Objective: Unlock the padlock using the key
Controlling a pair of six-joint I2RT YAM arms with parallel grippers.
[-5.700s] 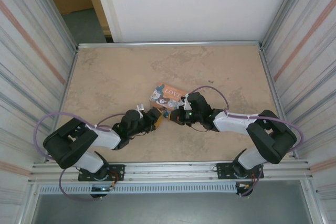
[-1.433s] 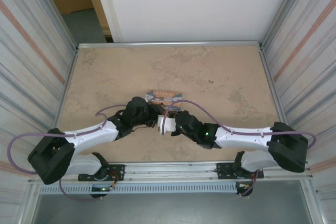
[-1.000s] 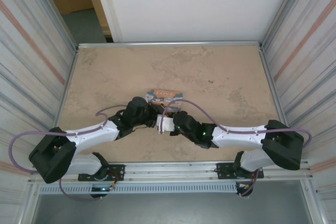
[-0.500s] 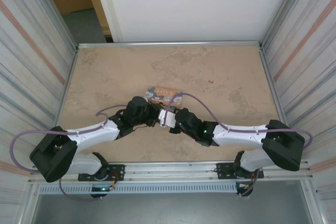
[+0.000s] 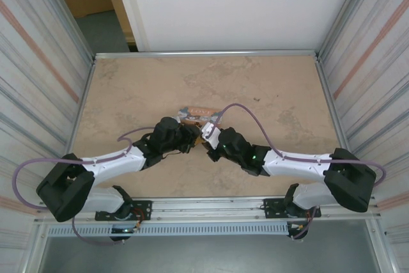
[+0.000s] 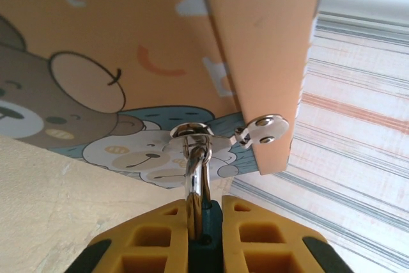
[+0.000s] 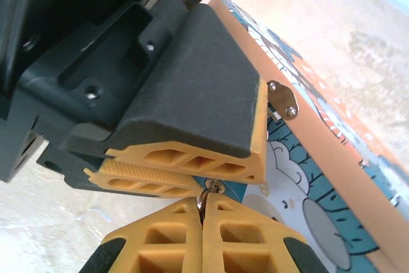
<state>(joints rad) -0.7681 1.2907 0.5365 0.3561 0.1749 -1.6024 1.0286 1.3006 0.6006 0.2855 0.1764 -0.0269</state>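
Beige table [image 5: 128,94] is seen from above, with the tin box [image 5: 195,112] half hidden behind both arms. Close up, the left gripper [image 6: 201,206] is squeezed on the padlock [image 6: 197,180], which is hooked through the clasp [image 6: 192,133] just past its tips. The right gripper [image 7: 203,208] is pinched on a small metal ring [image 7: 209,188], right under the left fingers [image 7: 192,94].

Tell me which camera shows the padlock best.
Left wrist: the padlock is close up, silver shackle through the tin's hasp, body clamped in the left gripper. Right wrist shows a metal sliver; top external, too small to tell.
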